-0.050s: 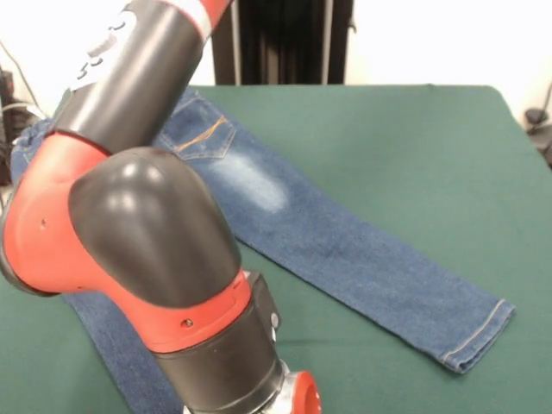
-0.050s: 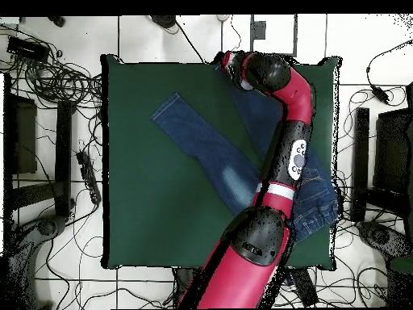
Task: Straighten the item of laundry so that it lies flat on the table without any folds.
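The small blue jeans (image 1: 345,250) lie spread diagonally on the green counter (image 1: 405,147), one leg under the red arm (image 2: 282,137), whose jaws are hidden, commanded shut; soft, limp denim, probably best pinched at a hem or waistband and dragged.

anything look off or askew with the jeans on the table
Yes: the jeans lie diagonally on the green table, and their waist end is bunched at the table's edge instead of flat. The arm hides the second leg.
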`<action>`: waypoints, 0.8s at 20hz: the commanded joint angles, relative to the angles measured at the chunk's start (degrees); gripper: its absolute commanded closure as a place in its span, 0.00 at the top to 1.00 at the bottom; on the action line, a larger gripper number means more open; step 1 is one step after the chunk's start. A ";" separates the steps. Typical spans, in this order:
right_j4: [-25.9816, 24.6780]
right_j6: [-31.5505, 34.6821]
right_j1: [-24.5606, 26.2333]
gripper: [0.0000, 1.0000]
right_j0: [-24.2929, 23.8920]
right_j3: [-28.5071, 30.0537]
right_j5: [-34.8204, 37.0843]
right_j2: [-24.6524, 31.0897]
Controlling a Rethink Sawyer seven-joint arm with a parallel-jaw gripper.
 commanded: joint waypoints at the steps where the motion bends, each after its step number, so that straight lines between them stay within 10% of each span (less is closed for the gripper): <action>1: -4.20 -14.32 -3.73 0.00 2.75 15.25 -9.04 -11.99; 7: -3.33 -4.19 -19.73 0.00 3.79 29.48 -8.94 -22.50; 16: -2.01 3.02 -29.16 0.00 6.65 36.30 -10.05 -28.26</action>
